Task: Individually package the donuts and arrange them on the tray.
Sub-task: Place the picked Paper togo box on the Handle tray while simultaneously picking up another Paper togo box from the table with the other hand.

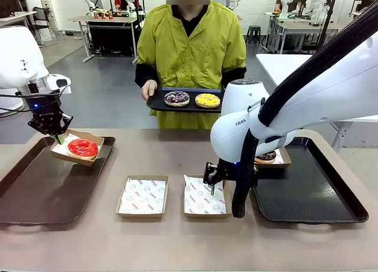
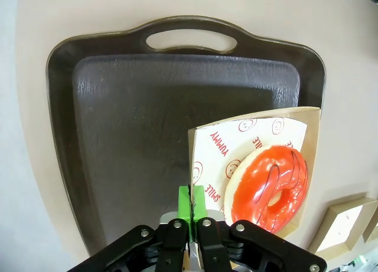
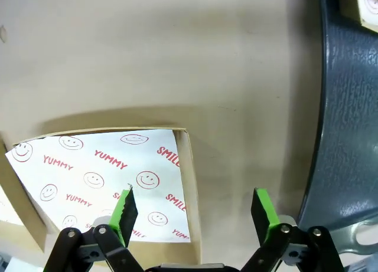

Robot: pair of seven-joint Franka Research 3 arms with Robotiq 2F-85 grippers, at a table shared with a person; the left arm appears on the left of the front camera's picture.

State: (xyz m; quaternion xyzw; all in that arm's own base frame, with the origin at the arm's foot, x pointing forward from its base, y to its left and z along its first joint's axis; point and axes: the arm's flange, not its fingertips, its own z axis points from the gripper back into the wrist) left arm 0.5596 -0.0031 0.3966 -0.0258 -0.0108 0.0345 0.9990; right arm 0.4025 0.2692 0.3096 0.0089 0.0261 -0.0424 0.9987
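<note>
Left pincer (image 2: 190, 206) clamped on the rim of the paper box (image 2: 260, 127) that carries the red donut (image 2: 269, 188), over a corner of the left tray (image 2: 118, 107).
I see the donut lying just beside the pincer's tips, not touching them. My right pincer (image 3: 194, 212) hangs with fingers apart, straddling an edge of an empty box (image 3: 100, 171) on the tabletop (image 3: 147, 48), beside the right tray (image 3: 348, 136). A brown donut (image 1: 266, 157) sits boxed there. The person holds a serving tray (image 1: 155, 101) with the purple donut (image 1: 176, 98) and yellow donut (image 1: 207, 100).

White right arm (image 1: 331, 89), lettered perhaps "FRAN"; its pincer (image 3: 194, 204) black, green-padded.
</note>
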